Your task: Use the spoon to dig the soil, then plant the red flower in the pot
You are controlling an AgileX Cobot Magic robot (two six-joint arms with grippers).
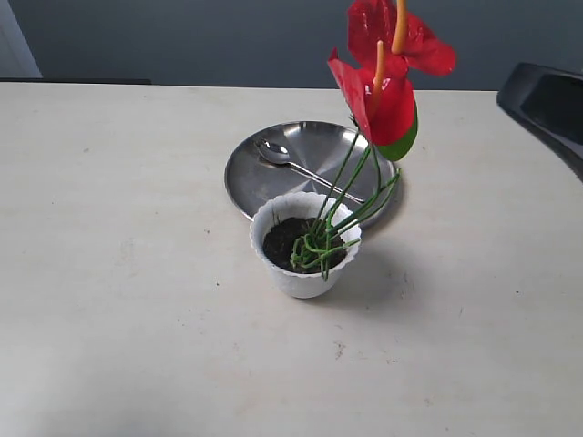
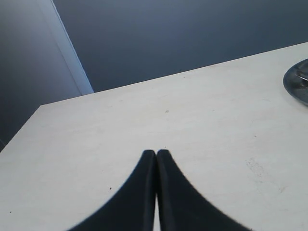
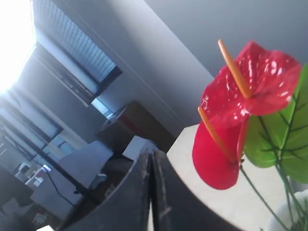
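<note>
The red flower (image 1: 383, 86) stands planted in the white pot (image 1: 301, 273), its green stems sunk in the dark soil (image 1: 282, 238). The spoon (image 1: 278, 155) lies on the round steel plate (image 1: 246, 173) just behind the pot. In the right wrist view the red flower (image 3: 240, 110) and its green leaf (image 3: 279, 139) are close by, with my right gripper (image 3: 151, 156) shut and empty, apart from the blooms. My left gripper (image 2: 156, 154) is shut on nothing over bare table, far from the pot. A dark part of the right arm (image 1: 547, 105) shows at the right edge.
The steel plate's rim (image 2: 296, 84) shows at the edge of the left wrist view. The pale table (image 1: 118, 273) spreads wide to the left and front of the pot. Its far edge meets a dark wall.
</note>
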